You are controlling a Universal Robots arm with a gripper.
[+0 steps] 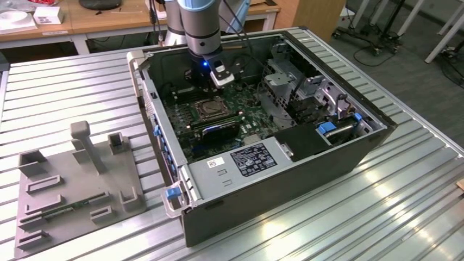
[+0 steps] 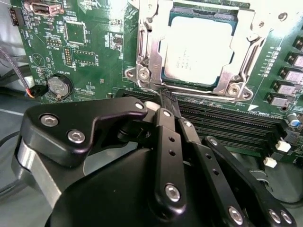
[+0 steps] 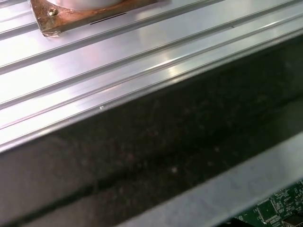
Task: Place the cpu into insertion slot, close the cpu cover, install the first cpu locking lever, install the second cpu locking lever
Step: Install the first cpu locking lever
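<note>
Fingers (image 2: pixel 166 101) drawn narrow, tips together and holding nothing, poised at the near edge of the cpu cover (image 2: pixel 147 52). Just beyond the fingers, cpu (image 2: pixel 196 49) seated in the insertion slot (image 2: pixel 222 80), cover lying flat around it. Green motherboard (image 2: pixel 90 52) beneath, inside the open computer case (image 1: pixel 290 185) on the ribbed table (image 1: pixel 65 92).

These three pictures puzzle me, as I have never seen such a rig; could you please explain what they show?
The exterior view shows a robot arm reaching down into an open computer case that lies on a ribbed metal table. A grey parts holder sits at that view's left. The other two pictures come from cameras on the arm's wrist. In the second wrist view, the black gripper hangs at the edge of the insertion slot, where the cpu already lies under the cpu cover.
</note>
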